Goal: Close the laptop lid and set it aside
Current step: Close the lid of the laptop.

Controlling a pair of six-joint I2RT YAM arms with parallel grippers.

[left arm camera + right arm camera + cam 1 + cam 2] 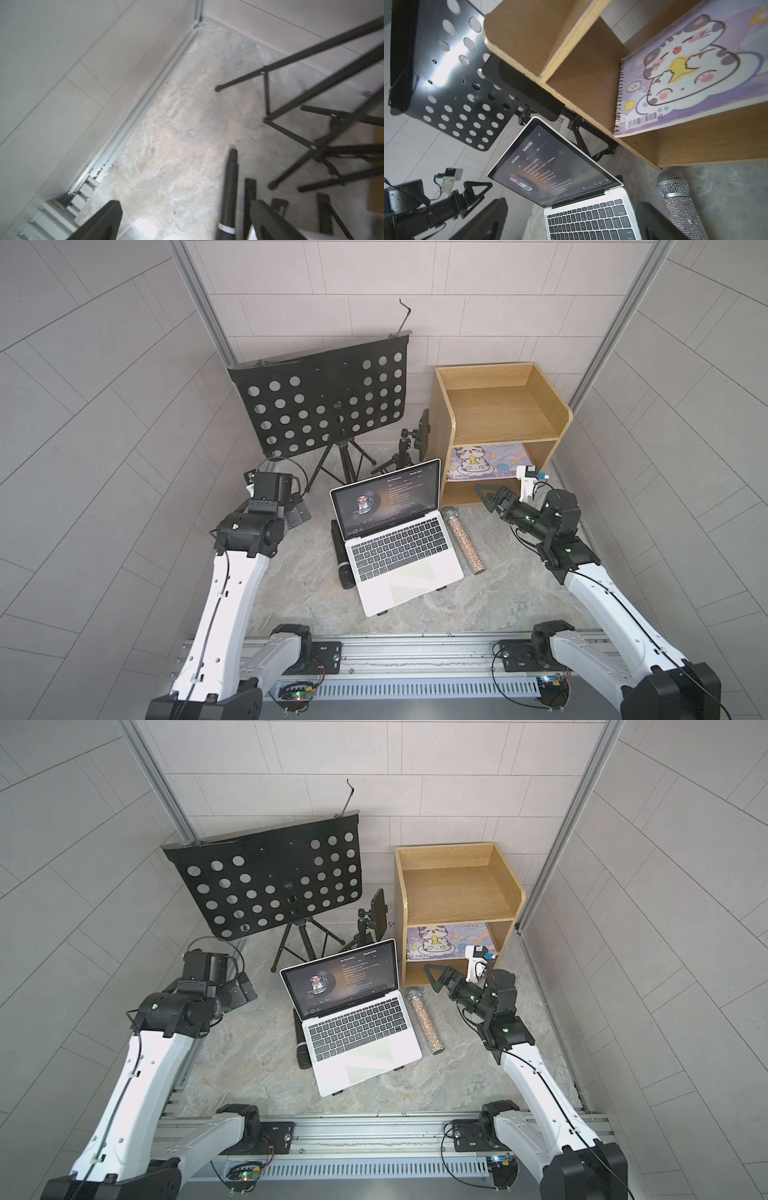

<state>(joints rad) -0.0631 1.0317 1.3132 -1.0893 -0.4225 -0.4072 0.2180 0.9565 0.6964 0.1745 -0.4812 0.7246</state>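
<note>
Laptop [399, 549]: slim silver-white rectangular body, black keys, large pale trackpad. It sits at the centre of the floor [478, 601], a grey stone-patterned surface, raised and tilted on a black stand [335, 533]. The lid [386, 499] is open and leans back past upright. It is a thin panel with a black bezel, and its lit screen shows a round portrait and lines of text. A black cylinder [344, 568] with a pale ring lies on the floor against the laptop's left edge. A microphone [463, 539] lies just beside the right edge, with a silver mesh head and a body covered in glittering stones. The left gripper [186, 202] hangs left of the lid and clear of it, its matte black fingers spread wide and grasping nothing. The right gripper [490, 491] is right of the lid, in front of the lower opening of a wooden shelf [440, 427]. Its jaws are likewise spread wide and empty. The shelf is a boxy unit of light oak grain with rounded side panels. On its middle board lies a spiral-bound notebook [486, 462] with a purple cartoon-cat cover. Behind the laptop stand a music stand [324, 402], a flat black metal plate punched with round holes on tripod legs, and a small black tripod [405, 448] clamping a dark slab.
</note>
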